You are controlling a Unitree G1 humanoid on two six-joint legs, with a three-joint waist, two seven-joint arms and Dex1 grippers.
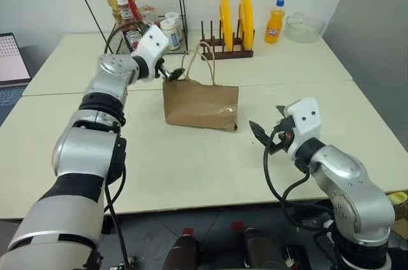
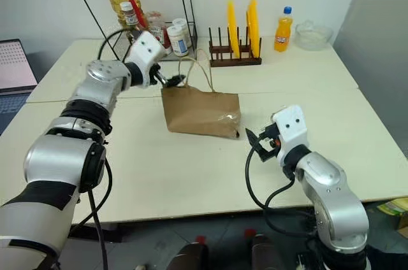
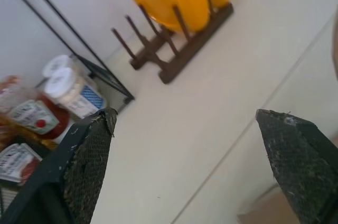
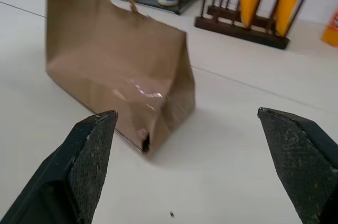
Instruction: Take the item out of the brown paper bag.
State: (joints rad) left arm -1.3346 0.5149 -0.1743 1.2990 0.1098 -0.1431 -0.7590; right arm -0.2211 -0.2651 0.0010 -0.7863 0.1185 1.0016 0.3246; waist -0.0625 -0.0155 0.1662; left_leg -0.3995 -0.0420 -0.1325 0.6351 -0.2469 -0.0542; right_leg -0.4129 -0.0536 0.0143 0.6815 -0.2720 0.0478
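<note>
1. Standing upright on the pale worktop point(image 1: 191, 168) is the brown paper bag point(image 1: 201, 104), creased, its cord handles point(image 1: 199, 60) rising from the top edge. The bag is serving as landmark for every entry below.
2. The item is not showing; judging from the task, it is probably lying inside the bag.
3. The left hand point(image 1: 171, 74) is hovering at the bag's top corner on the robot's left, just beside the handles, fingers spread wide and holding nothing. Whether a fingertip is touching the paper or cord cannot be told.
4. The right hand point(image 1: 262, 135) is hanging near the bag's lower corner on the robot's right, apart from it, fingers likewise wide and empty.
5. Behind the bag: a wooden rack with yellow plates point(image 1: 234, 23); further to the right, an orange soda bottle point(image 1: 275, 23); to the left, a wire shelf holding sauce bottles and jars point(image 1: 137, 25).
6. Judgement on the step in hand: opening the mouth is coming first. One hand is best pinching the rim or a handle to steady the bag, since light paper is likely to slide or tip; the other is then reaching in from above.
</note>
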